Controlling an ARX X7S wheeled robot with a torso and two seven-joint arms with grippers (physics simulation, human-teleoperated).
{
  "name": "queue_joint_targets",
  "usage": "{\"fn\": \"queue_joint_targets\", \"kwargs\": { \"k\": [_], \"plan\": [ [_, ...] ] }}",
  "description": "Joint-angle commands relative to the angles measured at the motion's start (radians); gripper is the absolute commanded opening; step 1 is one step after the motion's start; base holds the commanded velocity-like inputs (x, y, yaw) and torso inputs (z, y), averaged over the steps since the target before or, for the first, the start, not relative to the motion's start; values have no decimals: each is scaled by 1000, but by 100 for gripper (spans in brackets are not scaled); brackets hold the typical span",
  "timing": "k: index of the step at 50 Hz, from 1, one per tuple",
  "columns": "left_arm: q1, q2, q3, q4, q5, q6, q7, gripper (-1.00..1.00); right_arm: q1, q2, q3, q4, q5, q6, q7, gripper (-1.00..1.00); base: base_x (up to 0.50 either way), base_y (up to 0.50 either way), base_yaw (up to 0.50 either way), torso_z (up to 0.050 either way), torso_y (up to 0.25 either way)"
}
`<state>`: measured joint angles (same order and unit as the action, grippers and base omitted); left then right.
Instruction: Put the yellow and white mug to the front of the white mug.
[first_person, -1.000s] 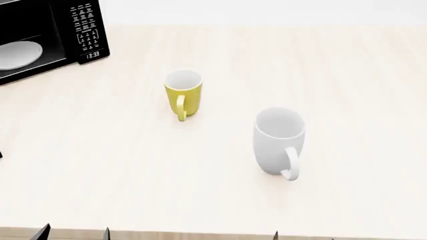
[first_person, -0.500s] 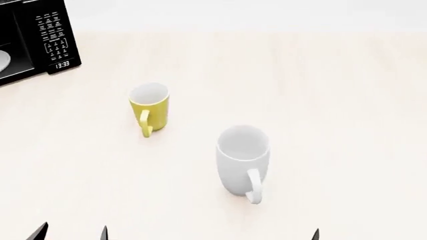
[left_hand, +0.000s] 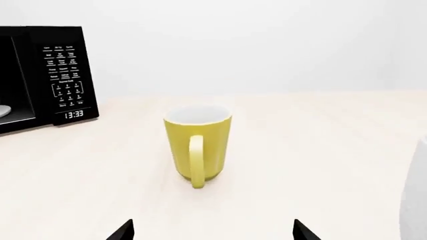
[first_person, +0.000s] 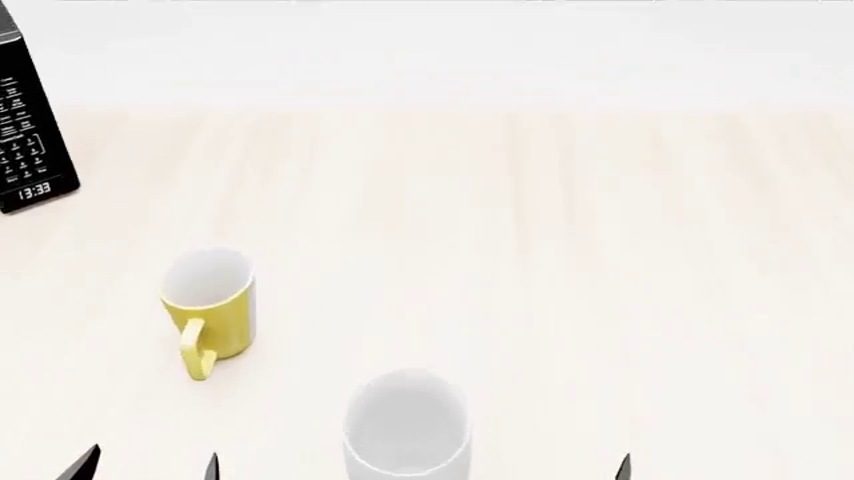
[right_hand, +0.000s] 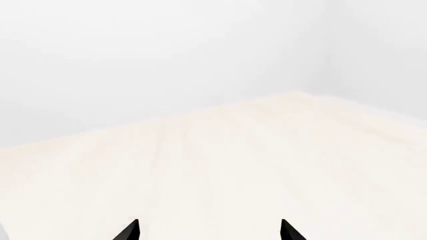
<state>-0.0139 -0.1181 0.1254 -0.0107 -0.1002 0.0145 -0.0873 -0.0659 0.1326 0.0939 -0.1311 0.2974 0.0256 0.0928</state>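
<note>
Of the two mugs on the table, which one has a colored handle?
The yellow and white mug, the smaller one nearer the microwave. Its handle is yellow, while the white mug is plain white all over what shows.

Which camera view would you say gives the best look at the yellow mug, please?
The left wrist view: the yellow mug stands whole and centred, handle facing the camera. The head view shows it smaller, from above. The right wrist view misses it.

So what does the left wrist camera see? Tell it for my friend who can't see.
A yellow and white mug stands upright on a pale table, handle facing the camera. A black microwave sits behind it, and the left hand's open fingertips peek in.
</note>
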Motion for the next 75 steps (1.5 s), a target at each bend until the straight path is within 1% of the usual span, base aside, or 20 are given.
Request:
{"fn": "queue_joint_targets", "kwargs": {
  "k": [1, 9, 10, 12, 34, 35, 36, 61, 75],
  "plan": [
    [-2, -10, 13, -2, -10, 2, -8, 100, -1, 7, -19, 0, -19, -10, 19, 100, 500, -23, 0, 0, 0],
    [-5, -15, 18, -11, -16, 7, -14, 100, 0, 11, -24, 4, -23, -13, 34, 100, 500, -2, 0, 0, 0],
    [-7, -15, 19, -13, -16, 6, -15, 100, 4, 2, -13, 6, -34, -4, 67, 100, 500, 0, 0, 0, 0],
    [-9, -16, 22, -14, -17, 4, -17, 100, 16, 6, -9, 12, -10, 48, 75, 100, 0, 0, 0, 0, 0],
    [-24, -27, 33, -37, -34, -4, -36, 100, 20, 19, -27, 17, 5, 51, 95, 100, 0, 0, 0, 0, 0],
    [-142, -5, 3, -187, -60, -14, -43, 100, 20, 20, -21, 22, 9, 52, 98, 100, 0, 0, 0, 0, 0],
    [-147, -4, 3, -210, -62, -9, -42, 100, 20, 20, -21, 22, 11, 52, 98, 100, 0, 0, 0, 0, 0],
    [-161, -14, 27, -224, -71, -8, -60, 100, 20, 34, -34, 22, 25, 48, 116, 100, 0, 0, 0, 0, 0],
    [-187, -17, 53, -261, -36, -9, -95, 100, 18, 41, -42, 22, 30, 45, 125, 100, 0, 0, 0, 0, 0]
  ]
}}
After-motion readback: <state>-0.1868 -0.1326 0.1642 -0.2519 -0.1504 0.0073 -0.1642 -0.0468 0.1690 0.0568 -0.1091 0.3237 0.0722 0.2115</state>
